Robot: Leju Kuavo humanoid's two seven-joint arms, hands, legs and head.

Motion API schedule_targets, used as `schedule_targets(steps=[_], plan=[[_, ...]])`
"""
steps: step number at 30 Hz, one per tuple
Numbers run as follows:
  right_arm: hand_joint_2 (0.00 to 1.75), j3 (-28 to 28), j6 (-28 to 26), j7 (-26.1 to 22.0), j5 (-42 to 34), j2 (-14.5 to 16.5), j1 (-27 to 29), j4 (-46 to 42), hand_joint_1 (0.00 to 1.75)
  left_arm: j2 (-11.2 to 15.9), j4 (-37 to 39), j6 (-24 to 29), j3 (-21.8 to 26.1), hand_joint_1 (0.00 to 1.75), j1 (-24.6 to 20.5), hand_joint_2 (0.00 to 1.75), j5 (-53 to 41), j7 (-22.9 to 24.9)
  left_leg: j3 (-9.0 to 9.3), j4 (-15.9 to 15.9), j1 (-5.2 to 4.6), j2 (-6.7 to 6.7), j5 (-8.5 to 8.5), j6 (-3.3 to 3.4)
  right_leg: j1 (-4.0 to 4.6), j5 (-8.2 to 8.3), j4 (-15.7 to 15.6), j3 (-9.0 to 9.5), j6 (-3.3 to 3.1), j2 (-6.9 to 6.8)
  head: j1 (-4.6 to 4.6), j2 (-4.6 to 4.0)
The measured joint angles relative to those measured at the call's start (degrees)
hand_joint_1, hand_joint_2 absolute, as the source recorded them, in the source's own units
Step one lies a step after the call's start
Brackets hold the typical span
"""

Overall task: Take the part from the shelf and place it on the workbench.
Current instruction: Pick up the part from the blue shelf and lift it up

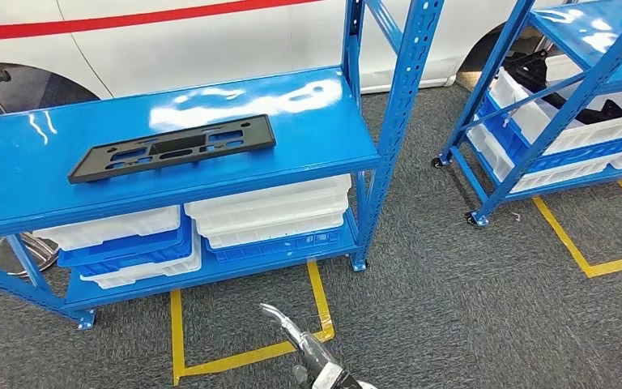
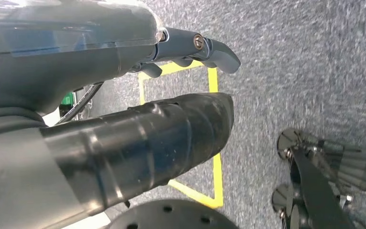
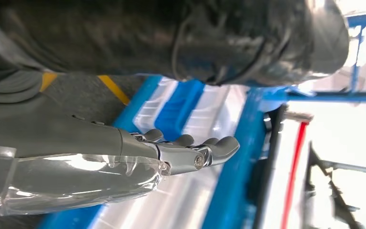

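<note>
Reaching has not begun: we hang both hands, left hand (image 2: pixel 195 50) and right hand (image 3: pixel 190 150), empty with fingers apart, and must next reach up-left to the black part (image 1: pixel 172 147) on the shelf (image 1: pixel 308 105).

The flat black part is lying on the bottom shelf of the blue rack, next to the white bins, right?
Not quite. The head view shows the black part lying on the top shelf of the blue rack; the white bins sit underneath it.
</note>
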Motion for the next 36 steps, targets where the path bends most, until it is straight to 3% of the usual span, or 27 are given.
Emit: schedule_targets(steps=[3, 4, 5, 6, 8, 10, 13, 15, 18, 19, 20, 21, 23, 25, 26, 28, 30, 32, 34, 35, 36], plan=[[0.00, 1.12, 0.40, -0.14, 1.27, -0.26, -0.81, -1.33, 0.00, -0.01, 0.00, -0.02, -0.54, 0.00, -0.01, 0.00, -0.05, 0.40, -5.12, 10.79, 0.08, -0.06, -5.05, -0.43, 0.09, -0.02, -0.07, 0.02, -0.45, -0.11, -0.01, 0.00], [0.00, 1.51, 0.50, -0.17, 1.63, -0.36, -1.08, -1.67, 0.00, -0.01, 0.00, -0.01, -0.66, 0.00, 0.00, 0.00, -0.06, 0.50, -6.32, 13.14, 0.10, -0.05, -5.45, -0.51, 0.14, -0.05, -0.04, 0.05, -0.51, -0.16, -0.01, 0.00], [0.00, 1.86, 0.56, -0.19, 1.95, -0.45, -1.37, -1.97, 0.00, 0.01, 0.00, 0.00, -0.73, 0.00, 0.01, 0.00, -0.06, 0.56, -6.51, 13.28, 0.11, -0.04, -4.63, -0.53, 0.16, -0.10, 0.00, 0.11, -0.56, -0.22, -0.02, 0.00], [0.00, 2.21, 0.59, -0.20, 2.23, -0.51, -1.68, -2.30, 0.00, 0.02, 0.00, 0.01, -0.76, 0.00, 0.02, 0.00, -0.05, 0.60, -5.68, 11.22, 0.13, 0.04, -2.81, -0.51, 0.15, -0.17, 0.05, 0.23, -0.56, -0.29, -0.02, 0.00], [0.00, 2.78, 0.50, -0.21, 2.62, -0.58, -2.27, -2.93, 0.00, 0.03, 0.00, -0.02, -0.80, 0.00, -0.08, 0.00, -0.04, 0.62, -2.38, 3.58, 0.06, 1.12, 1.27, -0.38, 0.24, -0.45, 0.22, 0.49, -0.28, -0.54, -0.02, 0.00], [0.00, 3.19, 0.33, -0.19, 2.86, -0.70, -2.63, -3.45, 0.00, 0.03, 0.00, -0.09, -0.86, 0.00, -0.34, 0.00, -0.04, 0.55, -0.47, -1.31, -0.23, 2.15, 2.83, 0.15, 0.59, -0.72, 0.48, 0.49, 0.24, -1.07, 0.02, 0.00], [0.00, 3.67, -0.19, -0.11, 2.98, -0.96, -2.98, -3.97, 0.00, 0.02, 0.00, -0.13, -1.01, 0.00, -0.46, 0.00, -0.02, 0.48, -0.61, -2.02, -0.38, 1.33, 2.94, 1.19, 0.75, -1.00, 0.69, 0.44, 0.93, -2.13, 0.05, 0.00], [0.00, 3.92, -0.45, -0.08, 2.99, -1.08, -3.24, -4.29, 0.00, 0.01, 0.00, -0.11, -1.09, 0.00, -0.45, 0.00, 0.02, 0.46, -0.56, -2.22, -0.27, 0.66, 3.20, 1.94, 0.52, -2.68, 2.72, -0.27, 1.51, -1.62, 0.05, 0.00], [0.00, 4.20, -0.71, 0.03, 2.99, -1.27, -3.41, -4.58, 0.00, 0.03, 0.00, -0.09, -1.13, 0.00, -0.43, 0.00, 0.08, 0.36, -0.65, -2.29, -0.30, -0.38, 3.33, 2.55, 0.27, -7.85, 12.94, -4.94, 1.92, -0.64, 0.05, 0.00], [0.00, 4.26, -0.79, 0.11, 2.99, -1.33, -3.43, -4.61, 0.00, 0.04, 0.00, -0.10, -1.14, 0.00, -0.42, 0.00, 0.09, 0.29, -0.67, -2.28, -0.33, -0.84, 3.34, 2.57, 0.24, -8.58, 15.76, -6.33, 1.93, -0.57, 0.04, 0.00], [0.00, 4.30, -0.87, 0.17, 2.99, -1.37, -3.43, -4.64, 0.00, 0.04, 0.00, -0.12, -1.14, 0.00, -0.41, 0.00, 0.10, 0.21, -0.63, -2.27, -0.36, -1.37, 3.35, 2.58, 0.23, -8.10, 16.45, -6.76, 1.86, -0.51, 0.04, 0.00], [0.00, 4.34, -0.96, 0.24, 2.98, -1.38, -3.44, -4.73, 0.00, 0.04, 0.00, -0.16, -1.16, 0.00, -0.40, 0.00, 0.11, 0.14, -0.55, -2.27, -0.36, -1.96, 3.34, 2.58, 0.23, -6.58, 14.97, -6.14, 1.70, -0.37, 0.04, 0.00], [0.00, 4.43, -1.15, 0.36, 2.97, -1.44, -3.51, -5.01, 0.00, -0.05, 0.00, -0.23, -1.20, 0.00, -0.43, 0.00, 0.16, 0.02, -0.40, -2.26, -0.35, -3.13, 3.31, 2.50, 0.25, -2.47, 7.61, -2.80, 1.14, 1.04, 0.05, 0.00], [0.00, 4.56, -1.27, 0.44, 2.96, -1.50, -3.59, -5.27, 0.00, -0.20, 0.00, -0.24, -1.28, 0.00, -0.51, 0.00, 0.20, 0.01, -0.58, -2.17, -0.37, -4.13, 3.32, 2.18, 0.27, -0.59, 1.84, -0.27, 0.74, 2.80, 0.04, 0.00], [0.00, 4.63, -1.30, 0.46, 2.95, -1.52, -3.64, -5.33, 0.00, -0.26, 0.00, -0.24, -1.35, 0.00, -0.49, 0.00, 0.20, 0.01, -0.77, -2.18, -0.33, -4.54, 3.38, 1.91, 0.34, -0.65, 0.89, 0.08, 0.68, 3.22, 0.04, 0.00], [0.00, 4.77, -1.31, 0.54, 2.94, -1.52, -3.71, -5.53, 0.00, -0.23, 0.02, -0.21, -1.56, 0.00, -0.33, 0.00, 0.20, 0.01, -1.02, -2.33, -0.19, -5.19, 3.49, 1.21, 0.29, -0.55, 0.29, 0.22, 0.49, 2.57, 0.03, 0.00], [0.00, 4.92, -1.30, 0.70, 2.84, -1.51, -3.80, -5.76, 0.00, -0.19, 0.04, -0.15, -1.79, 0.00, -0.20, 0.00, 0.22, -0.01, -1.66, -0.85, -0.22, -4.10, 2.24, 0.63, -0.01, -0.22, -0.51, 0.66, -0.02, 1.75, -0.03, 0.00], [0.00, 5.03, -1.27, 0.99, 2.44, -1.51, -3.84, -5.83, 0.00, -0.18, 0.04, -0.14, -1.93, 0.00, -0.26, 0.00, 0.29, -0.09, -4.19, 4.83, -0.19, -2.17, -1.12, 0.16, -0.09, -0.09, -0.93, 0.94, -0.42, 0.84, -0.13, 0.00], [0.00, 5.05, -1.24, 1.19, 2.06, -1.52, -3.83, -5.82, 0.00, -0.18, 0.04, -0.14, -2.01, 0.00, -0.34, 0.00, 0.36, -0.21, -7.36, 11.71, -0.06, -1.44, -3.98, -0.28, -0.01, -0.16, -0.88, 0.91, -0.60, 0.05, -0.18, 0.00], [0.00, 5.05, -1.23, 1.22, 1.99, -1.53, -3.82, -5.82, 0.00, -0.17, 0.04, -0.14, -2.02, 0.00, -0.34, 0.00, 0.38, -0.25, -7.98, 13.08, 0.01, -1.29, -3.98, -0.45, -0.01, -0.22, -0.82, 0.92, -0.60, -0.22, -0.18, 0.00], [0.00, 5.05, -1.22, 1.23, 1.96, -1.53, -3.83, -5.82, 0.00, -0.17, 0.04, -0.14, -2.04, 0.00, -0.32, 0.00, 0.38, -0.28, -7.51, 12.25, 0.07, -1.18, -2.89, -0.56, -0.02, -0.29, -0.75, 0.95, -0.55, -0.36, -0.18, 0.00]])
